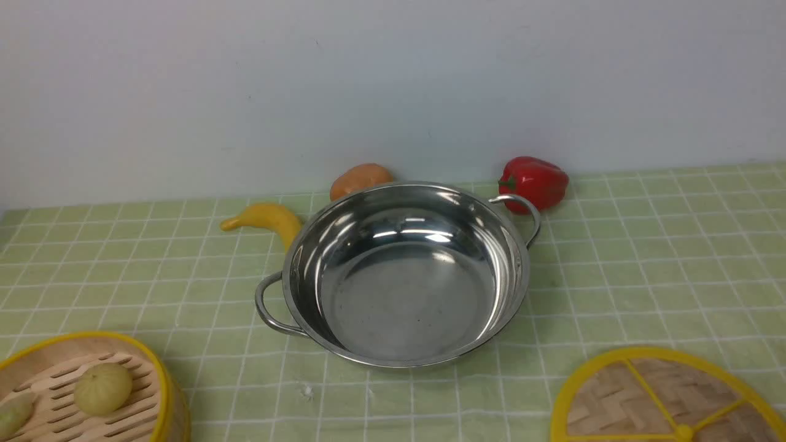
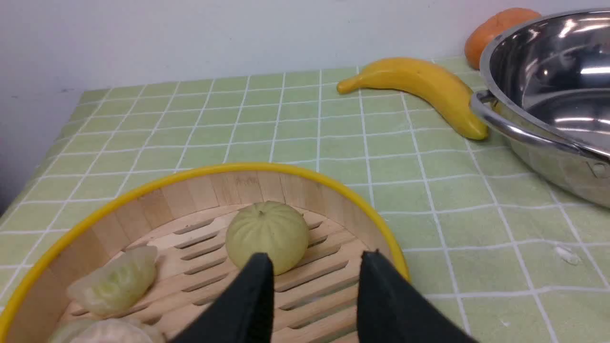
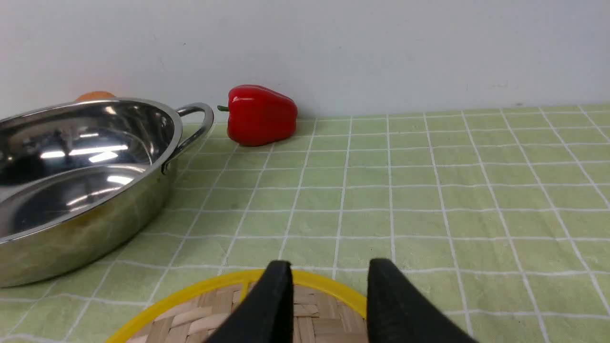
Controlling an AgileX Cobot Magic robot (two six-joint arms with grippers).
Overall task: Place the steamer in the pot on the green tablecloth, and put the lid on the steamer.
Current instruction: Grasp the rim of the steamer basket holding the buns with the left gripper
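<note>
Front view: pot [image 1: 405, 276] empty at tablecloth [image 1: 645, 258] centre; steamer [image 1: 37, 363] at its 8 o'clock, lid [image 1: 614, 399] at 4 o'clock, probably so each arm serves one; left gripper [image 2: 315, 267] over steamer, right gripper [image 3: 330, 271] over lid, both spread, gripping nothing

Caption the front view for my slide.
Empty pot on green tablecloth, steamer near left, lid near right.
</note>
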